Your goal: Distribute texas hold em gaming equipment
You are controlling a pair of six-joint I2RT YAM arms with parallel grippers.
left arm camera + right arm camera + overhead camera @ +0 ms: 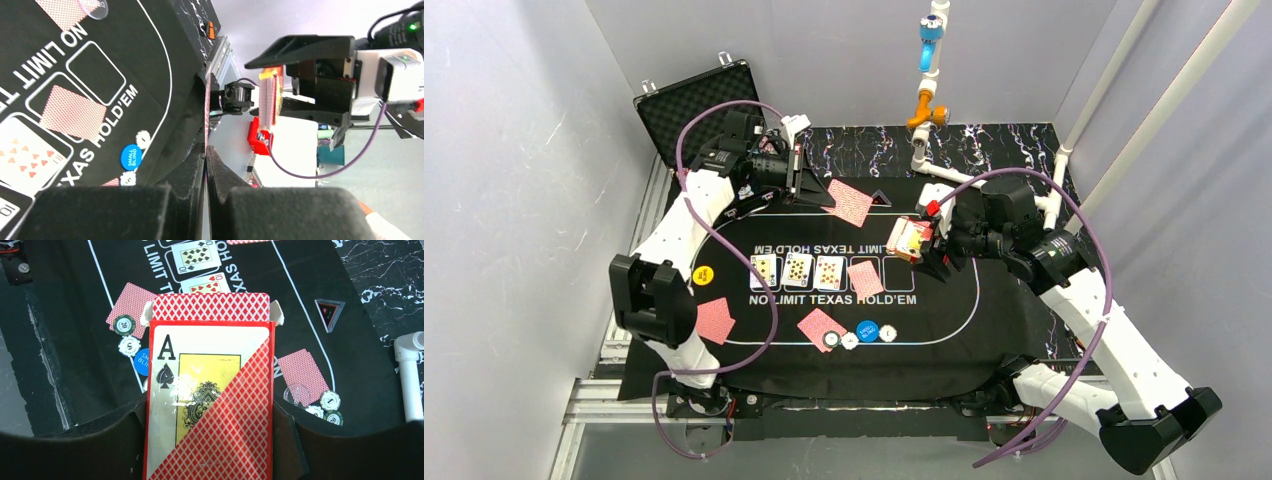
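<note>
Card in hand (pixel 849 203): red back up, pinched at one edge by the left gripper (pixel 206 150), whose jaws are closed flat on it. From that wrist it shows only as a thin line. It sits just ahead of the gripper, above the far side of the mat (pixel 944 330).
Deck (pixel 210 355): boxed with the flap open, clamped in the right gripper (pixel 210 412) and held off the mat, open end pointing away from the wrist.
Row ahead of right gripper: three face-up cards (pixel 798 268) and one face-down card (pixel 865 277). The last box (pixel 899 272), just beside the deck, is bare.
Near seats, well apart from both grippers: one red-backed card (pixel 716 320) by the yellow button (pixel 703 274); a second card (pixel 821 328) by the chips (pixel 832 340) and blue button (pixel 867 330).
Step (judgement): mid-deal, with one card carried and not yet set down. The target is probably the far seat below it, possibly the bare box; I cannot tell which.
Next move (judgement): lower the card flat onto the mat, open the jaws, and withdraw without dragging it.
Left arm: elbow raised over the bench edge, forearm reaching far, wrist turned toward the right gripper and rolled so the jaws stand one above the other.
Right arm: elbow swung wide to the near right, forearm angled in, gripper facing the mat centre.
</note>
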